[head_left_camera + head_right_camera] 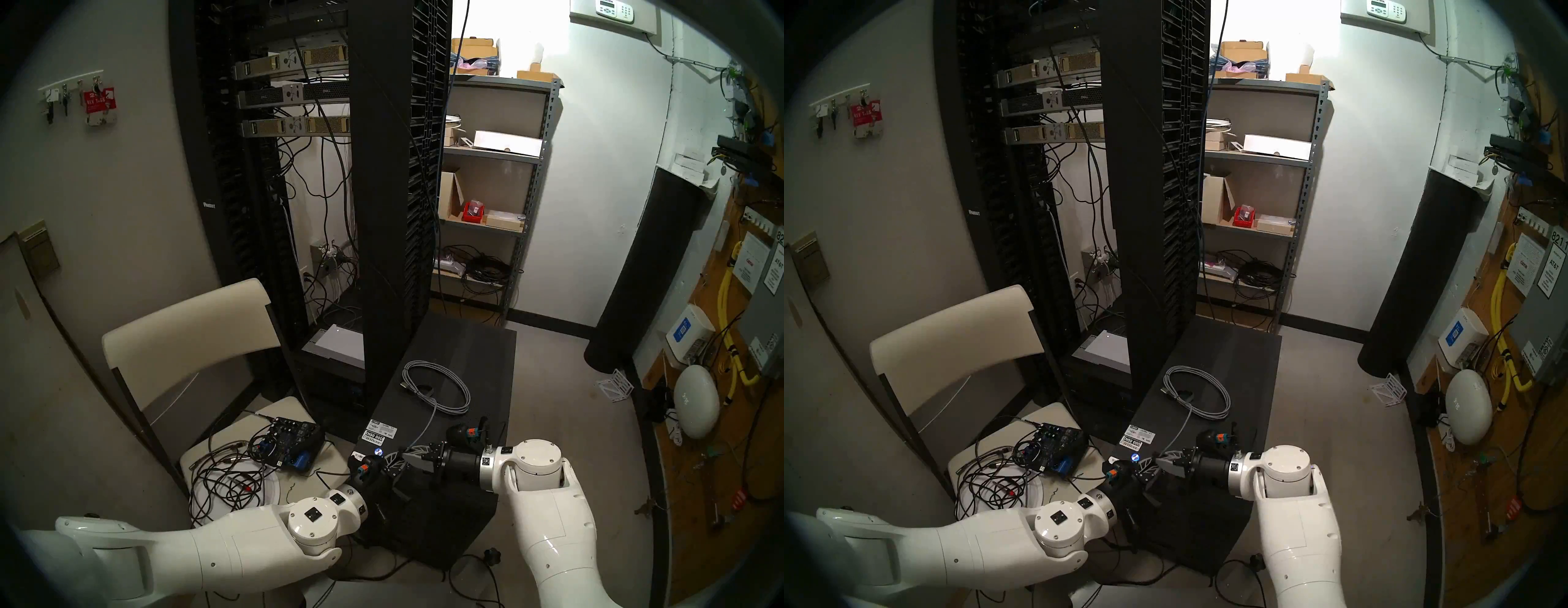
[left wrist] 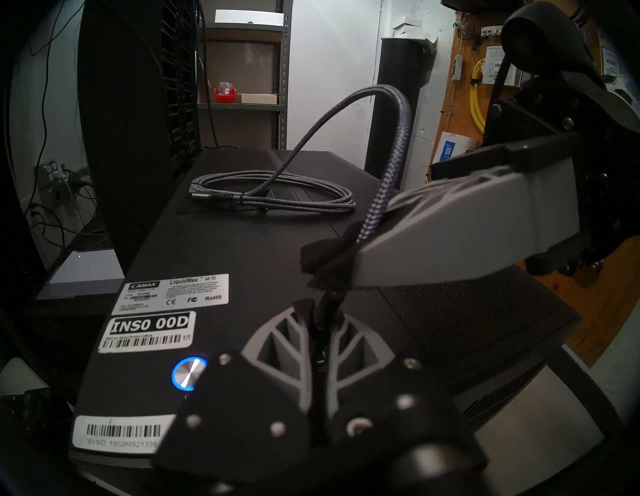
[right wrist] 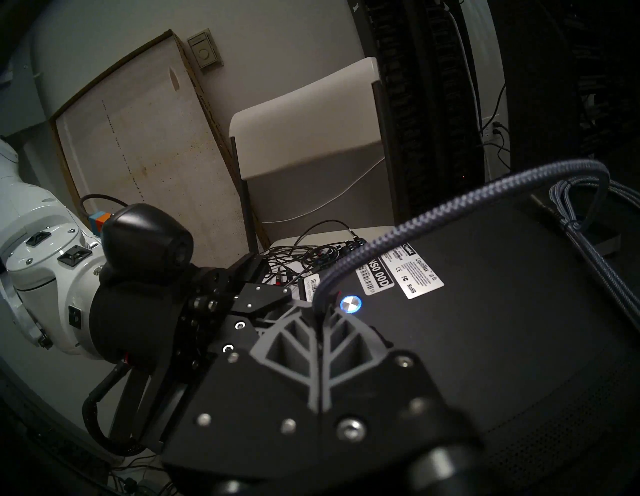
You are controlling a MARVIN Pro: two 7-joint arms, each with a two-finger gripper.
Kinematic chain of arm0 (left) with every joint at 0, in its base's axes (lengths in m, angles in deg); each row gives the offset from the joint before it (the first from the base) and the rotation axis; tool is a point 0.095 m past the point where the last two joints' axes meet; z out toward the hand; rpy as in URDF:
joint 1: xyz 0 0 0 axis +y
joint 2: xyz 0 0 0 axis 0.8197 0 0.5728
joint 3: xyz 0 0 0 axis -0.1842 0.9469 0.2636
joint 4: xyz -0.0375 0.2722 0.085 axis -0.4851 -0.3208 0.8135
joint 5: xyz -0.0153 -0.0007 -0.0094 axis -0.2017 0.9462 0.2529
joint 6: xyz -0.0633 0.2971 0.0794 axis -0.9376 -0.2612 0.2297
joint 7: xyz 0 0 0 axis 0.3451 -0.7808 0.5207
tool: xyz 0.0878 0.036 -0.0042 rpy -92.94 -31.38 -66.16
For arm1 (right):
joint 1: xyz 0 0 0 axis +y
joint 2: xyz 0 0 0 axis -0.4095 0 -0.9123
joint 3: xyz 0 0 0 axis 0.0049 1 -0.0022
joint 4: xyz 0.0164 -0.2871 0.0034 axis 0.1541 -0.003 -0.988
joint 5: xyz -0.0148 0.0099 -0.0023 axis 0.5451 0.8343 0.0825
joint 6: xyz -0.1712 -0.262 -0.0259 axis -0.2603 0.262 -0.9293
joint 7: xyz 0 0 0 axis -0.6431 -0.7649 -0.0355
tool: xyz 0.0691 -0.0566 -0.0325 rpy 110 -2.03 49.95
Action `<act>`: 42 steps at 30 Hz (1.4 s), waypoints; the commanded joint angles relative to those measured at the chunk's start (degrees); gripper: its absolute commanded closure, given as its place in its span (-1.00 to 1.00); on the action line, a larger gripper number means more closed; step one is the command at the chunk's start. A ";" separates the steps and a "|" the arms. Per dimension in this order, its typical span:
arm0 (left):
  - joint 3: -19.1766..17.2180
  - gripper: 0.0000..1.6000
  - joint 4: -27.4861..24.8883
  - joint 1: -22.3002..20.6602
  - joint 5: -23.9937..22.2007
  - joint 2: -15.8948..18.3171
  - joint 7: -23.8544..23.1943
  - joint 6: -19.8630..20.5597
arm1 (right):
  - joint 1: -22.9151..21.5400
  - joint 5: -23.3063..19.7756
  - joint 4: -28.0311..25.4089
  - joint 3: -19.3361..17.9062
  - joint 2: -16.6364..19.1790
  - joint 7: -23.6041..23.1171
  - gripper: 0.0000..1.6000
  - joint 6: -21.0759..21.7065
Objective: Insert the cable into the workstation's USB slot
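On the top panel of the workstation [image 2: 242, 249] we read three white stickers: one marked "AMAX" and "LiquidMax" with CE, FC and RoHS marks [image 2: 175, 293], one reading "INS0 00D" over a barcode [image 2: 149, 331], and a barcode sticker beginning "SYS/D 100260521338" [image 2: 121, 437]. A round blue-lit button [image 2: 188, 373] glows between the last two. The server rack [image 1: 237, 170] bears a small white brand mark (too blurred for us to read); a wall notice at the right shows "AT&T".

The cable [image 1: 441, 388] lies coiled on the workstation's top, its far plug end [image 2: 199, 198] resting flat beside the coil. One strand rises from the coil, arches over and descends to the front edge near the button. There the left gripper [image 2: 323, 341] has its jaws pressed on the strand, as the left wrist view shows. The right gripper [image 3: 320, 341] likewise pinches the strand just above, jaws closed on it, and the two grippers meet nearly tip to tip. The plug at this end is hidden between the jaws.
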 commanded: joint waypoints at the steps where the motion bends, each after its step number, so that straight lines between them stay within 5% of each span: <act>1: 0.02 1.00 -0.49 0.01 -0.23 0.24 0.12 0.73 | -0.57 -0.97 -1.36 0.04 -0.54 -0.97 1.00 0.24; 42: 0.53 1.00 1.29 -0.06 1.97 -0.98 4.39 2.32 | -0.71 0.62 -0.54 0.61 0.33 -1.26 1.00 3.11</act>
